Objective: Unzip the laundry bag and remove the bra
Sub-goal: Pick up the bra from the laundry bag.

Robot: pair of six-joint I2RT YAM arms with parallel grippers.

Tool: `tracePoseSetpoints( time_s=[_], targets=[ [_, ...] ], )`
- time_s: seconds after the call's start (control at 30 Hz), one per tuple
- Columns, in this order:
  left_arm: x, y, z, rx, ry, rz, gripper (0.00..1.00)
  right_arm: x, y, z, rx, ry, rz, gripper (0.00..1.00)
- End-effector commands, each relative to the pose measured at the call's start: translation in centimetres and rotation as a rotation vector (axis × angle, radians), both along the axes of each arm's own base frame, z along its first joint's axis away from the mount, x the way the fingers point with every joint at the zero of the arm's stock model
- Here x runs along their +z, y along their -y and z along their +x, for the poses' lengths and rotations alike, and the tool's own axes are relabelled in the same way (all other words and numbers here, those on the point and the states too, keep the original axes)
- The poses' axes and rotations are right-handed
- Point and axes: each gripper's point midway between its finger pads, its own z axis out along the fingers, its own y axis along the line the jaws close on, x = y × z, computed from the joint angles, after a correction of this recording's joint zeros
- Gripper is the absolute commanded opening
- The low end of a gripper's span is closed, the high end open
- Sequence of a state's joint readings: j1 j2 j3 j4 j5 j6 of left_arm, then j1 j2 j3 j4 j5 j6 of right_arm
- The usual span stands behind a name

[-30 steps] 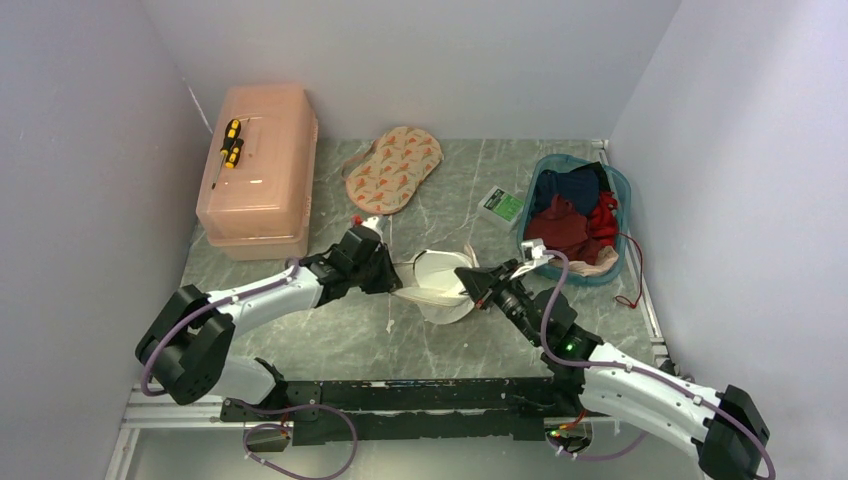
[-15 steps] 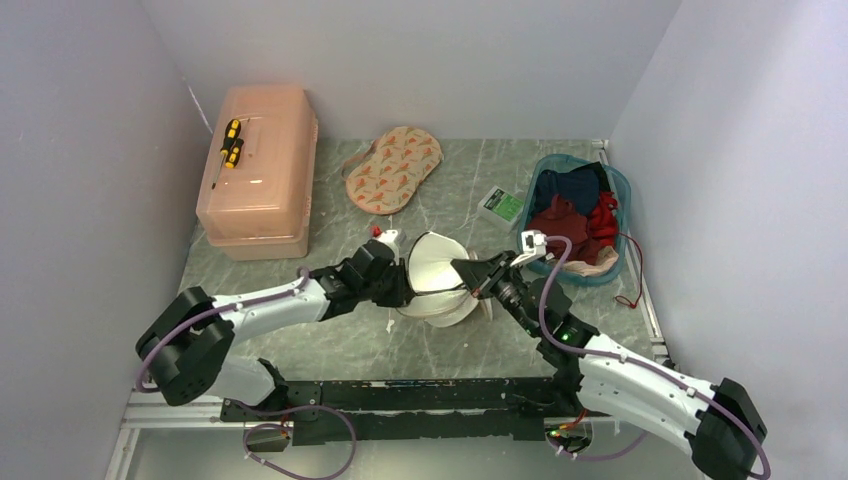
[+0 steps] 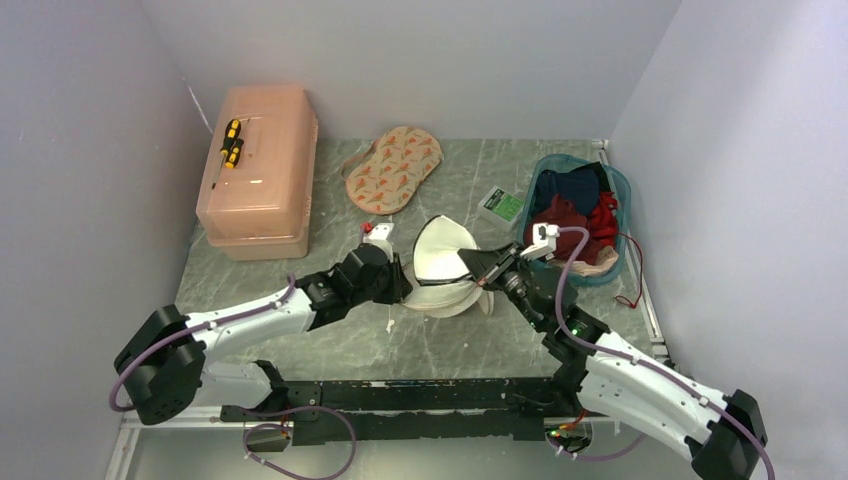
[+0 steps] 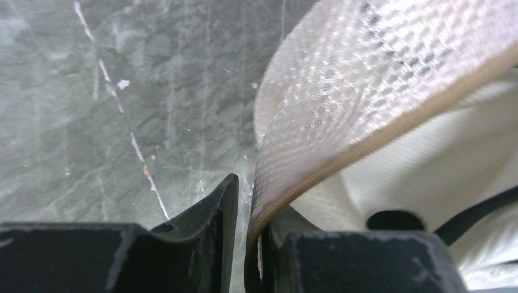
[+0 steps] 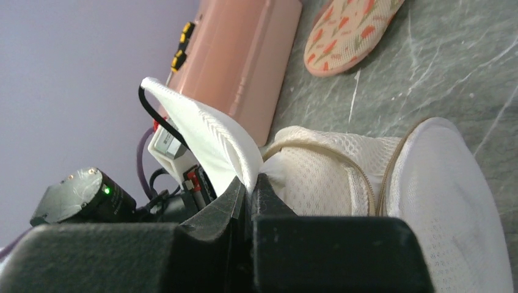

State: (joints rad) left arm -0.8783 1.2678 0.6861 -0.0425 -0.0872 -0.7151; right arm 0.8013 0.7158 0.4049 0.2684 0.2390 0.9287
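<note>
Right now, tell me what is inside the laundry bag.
A white bra with black edging shows, partly drawn out of the laundry bag. The raised bra covers the rest of the interior.

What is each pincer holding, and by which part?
The right pincer pinches the white bra by its edge. The left pincer has the bag's cream rim between its fingers; whether they clamp it cannot be told.

Left arm (image 3: pixel 260 312): stretched forward and inward over the table; left gripper (image 4: pixel 243 186) low, jaws narrowly parted. Right arm (image 3: pixel 620 365): stretched forward and inward; right gripper (image 5: pixel 250 183) pinched closed on the bra.
</note>
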Motion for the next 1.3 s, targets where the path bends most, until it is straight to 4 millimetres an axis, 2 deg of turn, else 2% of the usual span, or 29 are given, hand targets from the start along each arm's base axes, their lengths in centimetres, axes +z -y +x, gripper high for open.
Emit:
tracePoseSetpoints(
  time_s=[0.0, 0.17, 0.33, 0.47, 0.57, 0.67, 0.87, 1.03, 1.27],
  targets=[
    [-0.5, -2.7, 0.5, 0.082, 0.04, 0.096, 0.24, 2.1, 1.8, 0.4, -0.068, 0.015, 0.103, 0.0],
    [0.0, -3.2, 0.9, 0.099, 0.059, 0.124, 0.23, -0.1, 0.3, 0.3, 0.005, -0.053, 0.099, 0.0],
    [1.8, -1.5, 0.9, 0.037, 0.098, 0.045, 0.23, -1.6, -1.6, 0.1, 0.091, -0.09, 0.114, 0.0],
    [1.4, -0.4, 0.8, -0.005, 0.087, 0.035, 0.19, -0.9, -3.5, -0.1, 0.18, -0.086, 0.126, 0.0],
    [0.3, -0.8, 1.1, 0.022, 0.065, 0.084, 0.16, -0.1, -4.1, -0.1, 0.209, -0.081, 0.158, 0.0],
    [-0.3, -1.5, 1.0, 0.042, 0.066, 0.104, 0.14, 1.6, -3.8, 0.1, 0.208, -0.047, 0.205, 0.0],
    [-1.0, -3.1, 1.1, 0.088, 0.073, 0.151, 0.03, 4.7, -2.5, 0.2, 0.245, -0.021, 0.338, 0.0],
    [-0.7, -3.2, 1.1, 0.095, 0.081, 0.146, 0.03, 5.8, -2.1, 0.1, 0.276, -0.018, 0.402, 0.0],
    [0.8, -3.4, 1.1, 0.107, 0.092, 0.123, 0.04, 6.0, -1.6, -0.2, 0.298, -0.012, 0.399, 0.0]
  ],
)
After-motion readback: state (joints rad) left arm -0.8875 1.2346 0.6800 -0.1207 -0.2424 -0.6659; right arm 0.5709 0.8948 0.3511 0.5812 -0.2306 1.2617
